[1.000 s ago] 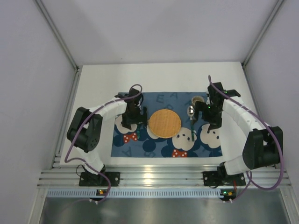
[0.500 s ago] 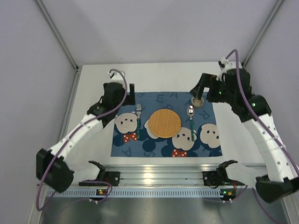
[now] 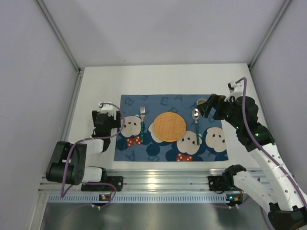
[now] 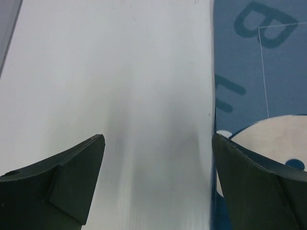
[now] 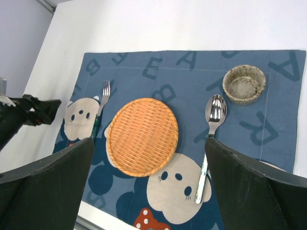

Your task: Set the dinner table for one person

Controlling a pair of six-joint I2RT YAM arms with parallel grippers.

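The white dinner table [image 3: 168, 79] carries a blue printed placemat [image 3: 144, 152]. On the mat lie a round woven plate [image 3: 169, 126], a fork [image 3: 142, 119] to its left, a spoon [image 3: 196, 122] to its right and a small speckled bowl [image 3: 202, 102] at the far right corner. My left gripper [image 3: 106, 120] is low over bare table just left of the mat, open and empty [image 4: 158, 139]. My right gripper [image 3: 211, 105] is raised over the mat's right side, open and empty [image 5: 148, 143]. The right wrist view shows the plate [image 5: 142, 136], fork [image 5: 100, 110], spoon [image 5: 213, 129] and bowl [image 5: 244, 84].
Grey walls enclose the table on the left, back and right. An aluminium rail [image 3: 153, 184] with both arm bases runs along the near edge. Bare white tabletop [image 4: 120, 72] lies left of and behind the mat, whose edge [image 4: 240, 86] shows in the left wrist view.
Both arms have drawn back from the mat. The left gripper has left the fork and now sits left of the mat. The right gripper has moved away from the bowl and spoon.
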